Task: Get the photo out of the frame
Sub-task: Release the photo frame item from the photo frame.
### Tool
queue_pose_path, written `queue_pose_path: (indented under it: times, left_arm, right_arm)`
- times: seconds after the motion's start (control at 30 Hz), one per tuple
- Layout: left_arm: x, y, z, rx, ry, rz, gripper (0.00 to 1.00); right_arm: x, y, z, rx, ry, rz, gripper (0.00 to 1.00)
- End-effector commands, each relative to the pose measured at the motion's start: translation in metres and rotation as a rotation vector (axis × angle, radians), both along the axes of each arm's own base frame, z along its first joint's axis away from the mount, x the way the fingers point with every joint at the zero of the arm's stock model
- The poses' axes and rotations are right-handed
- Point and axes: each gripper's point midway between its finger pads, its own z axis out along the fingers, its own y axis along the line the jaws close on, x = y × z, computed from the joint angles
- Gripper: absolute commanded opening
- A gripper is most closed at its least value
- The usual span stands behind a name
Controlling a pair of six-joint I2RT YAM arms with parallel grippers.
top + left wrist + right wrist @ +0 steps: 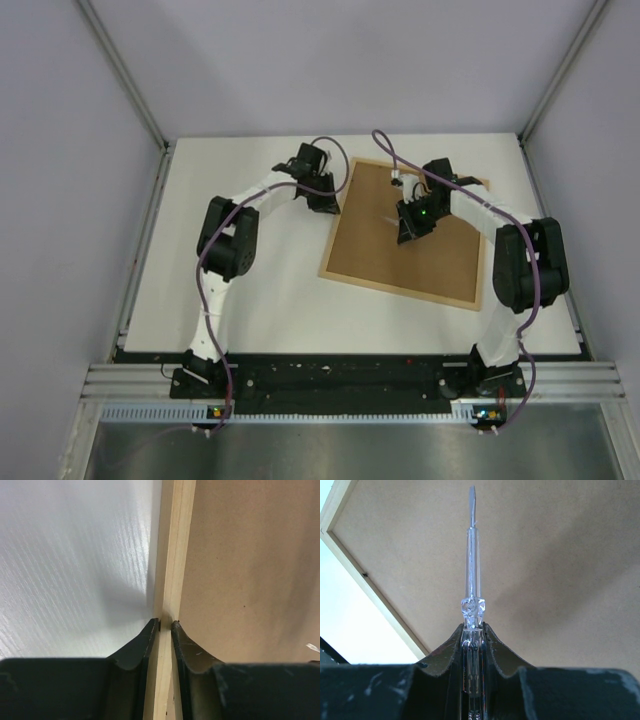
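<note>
The frame (350,280) lies face down on the white table, its brown fibreboard back (440,255) up. My left gripper (325,198) is shut on the frame's light-wood left rail (170,580), one finger outside and one on the backing side. My right gripper (408,232) hovers over the middle of the backing and is shut on a clear-handled screwdriver (472,580), whose metal tip (472,500) points away over the fibreboard (560,580). The photo is hidden under the backing.
The white table (250,290) has grey walls on three sides and a metal rail along its near edge (340,385). Purple cables loop over both arms. A frame corner shows in the right wrist view (340,510).
</note>
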Motion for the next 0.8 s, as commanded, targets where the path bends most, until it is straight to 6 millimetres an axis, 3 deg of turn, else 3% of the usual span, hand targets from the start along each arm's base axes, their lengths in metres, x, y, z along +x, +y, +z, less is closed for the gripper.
queue_pose_path:
  times: [0.0,0.13,0.3,0.47,0.63,0.77]
  left_arm:
    - [0.014,-0.021,0.068,-0.167,-0.087,-0.013,0.06]
    - [0.019,-0.023,0.067,-0.168,-0.094,-0.014,0.29]
    - [0.032,-0.021,0.068,-0.129,-0.140,-0.011,0.45]
    - [0.046,-0.019,0.050,-0.023,-0.185,-0.027,0.54]
    - [0.049,-0.020,0.027,0.070,-0.213,-0.047,0.56]
    - [0.050,-0.018,0.014,0.142,-0.227,-0.065,0.58]
  right_arm:
    - [0.005,0.003,0.022,0.031,-0.069,0.014,0.00]
    - [0.008,0.002,0.022,0.023,-0.070,0.012,0.00]
    - [0.026,0.001,0.026,0.000,-0.094,0.006,0.00]
    - [0.066,0.005,0.034,-0.026,-0.142,0.018,0.00]
    - [0.109,0.017,0.032,-0.017,-0.160,0.029,0.00]
    - [0.126,0.022,0.029,-0.013,-0.163,0.030,0.00]
